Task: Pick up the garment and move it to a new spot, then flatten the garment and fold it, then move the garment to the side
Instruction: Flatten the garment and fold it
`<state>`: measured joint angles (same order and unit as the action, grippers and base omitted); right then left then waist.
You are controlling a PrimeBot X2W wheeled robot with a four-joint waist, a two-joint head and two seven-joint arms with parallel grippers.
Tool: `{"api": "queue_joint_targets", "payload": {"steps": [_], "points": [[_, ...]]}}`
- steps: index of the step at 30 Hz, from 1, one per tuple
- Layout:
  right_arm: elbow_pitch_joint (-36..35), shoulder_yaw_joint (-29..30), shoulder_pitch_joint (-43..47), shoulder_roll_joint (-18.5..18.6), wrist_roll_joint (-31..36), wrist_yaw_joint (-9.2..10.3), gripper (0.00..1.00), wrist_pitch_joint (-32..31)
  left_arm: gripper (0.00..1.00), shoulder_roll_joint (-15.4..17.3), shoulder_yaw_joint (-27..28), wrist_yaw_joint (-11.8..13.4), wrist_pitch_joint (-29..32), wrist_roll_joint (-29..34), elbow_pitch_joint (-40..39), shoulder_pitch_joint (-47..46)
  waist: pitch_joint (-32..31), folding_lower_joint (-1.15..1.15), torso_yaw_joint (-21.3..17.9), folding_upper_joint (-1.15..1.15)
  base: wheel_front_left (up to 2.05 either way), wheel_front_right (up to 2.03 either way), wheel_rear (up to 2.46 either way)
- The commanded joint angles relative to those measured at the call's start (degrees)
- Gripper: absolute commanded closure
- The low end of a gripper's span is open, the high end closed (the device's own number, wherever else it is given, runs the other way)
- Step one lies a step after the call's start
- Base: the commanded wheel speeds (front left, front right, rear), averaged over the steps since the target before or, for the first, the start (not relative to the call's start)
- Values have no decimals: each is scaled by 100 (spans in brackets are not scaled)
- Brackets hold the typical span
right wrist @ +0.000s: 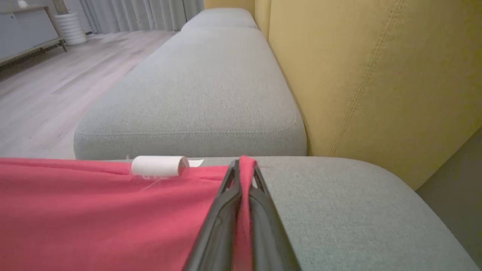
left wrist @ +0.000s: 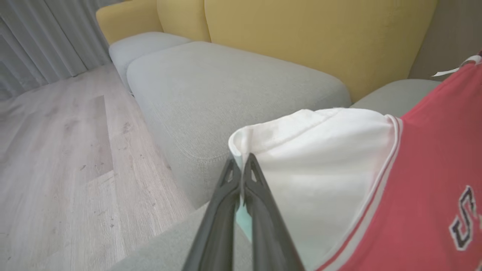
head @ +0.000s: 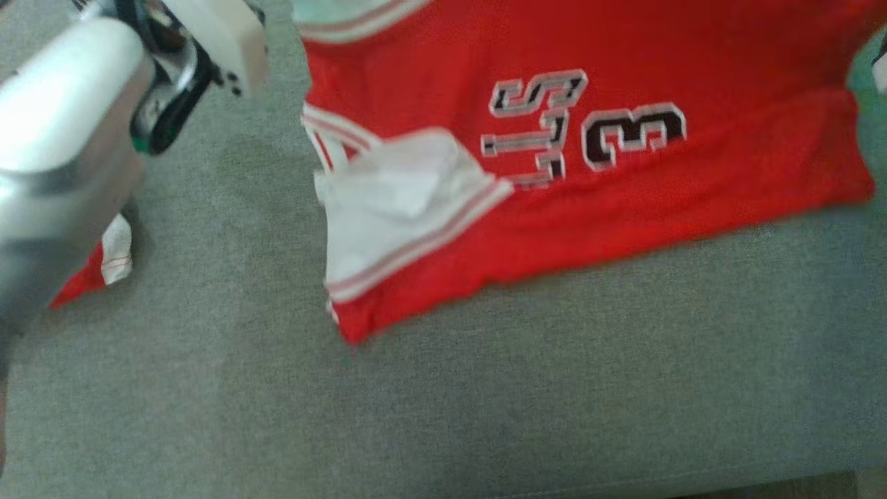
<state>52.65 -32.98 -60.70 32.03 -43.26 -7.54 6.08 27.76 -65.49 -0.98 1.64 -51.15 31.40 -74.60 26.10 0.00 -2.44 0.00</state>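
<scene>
The red garment (head: 658, 62) is spread over the far right part of the grey sofa seat (head: 485, 388). The left pincer (left wrist: 241, 162) pinches its white edge. The right pincer (right wrist: 245, 165) pinches a red edge (just a thin bit). A hard pull may slip that bit out, and the garment would bunch up.

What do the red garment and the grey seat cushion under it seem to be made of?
The garment looks like thin, matte synthetic knit, perhaps sports mesh: it drapes and creases softly. The seat cushion looks like matte woven upholstery fabric: a fine grain shows.
</scene>
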Motion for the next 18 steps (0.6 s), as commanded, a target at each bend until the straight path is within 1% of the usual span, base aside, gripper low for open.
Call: {"api": "queue_joint_targets", "payload": {"steps": [1, 4, 6, 12, 15, 18], "points": [[-70, -65, -112, 106, -49, 5, 100, 317, 100, 119, 343, 24, -194, 83, 130, -476, -10, 0, -10, 0, 0, 0, 0], [-31, -120, -175, 62, -143, 5, 100, 557, 100, 8, 368, -37, -437, 140, 389, -572, -44, 0, -23, 0, 0, 0, 0], [-10, -149, -171, 44, -184, 5, 100, 590, 100, -27, 362, -70, -482, 140, 473, -574, -64, 0, -26, 0, 0, 0, 0], [19, -503, 75, 73, -459, 5, 100, 608, 100, -148, 197, -310, -581, 119, 753, -366, -268, 0, -12, 0, 0, 0, 0], [-55, -710, 272, 147, -679, 5, 100, 504, 100, -130, 116, -422, -552, 39, 726, -197, -403, 0, 5, 0, 0, 0, 0], [-162, -944, 499, 268, -925, 5, 100, 314, 100, -40, -42, -517, -435, -20, 566, 22, -560, 0, 28, 0, 0, 0, 0]]}}
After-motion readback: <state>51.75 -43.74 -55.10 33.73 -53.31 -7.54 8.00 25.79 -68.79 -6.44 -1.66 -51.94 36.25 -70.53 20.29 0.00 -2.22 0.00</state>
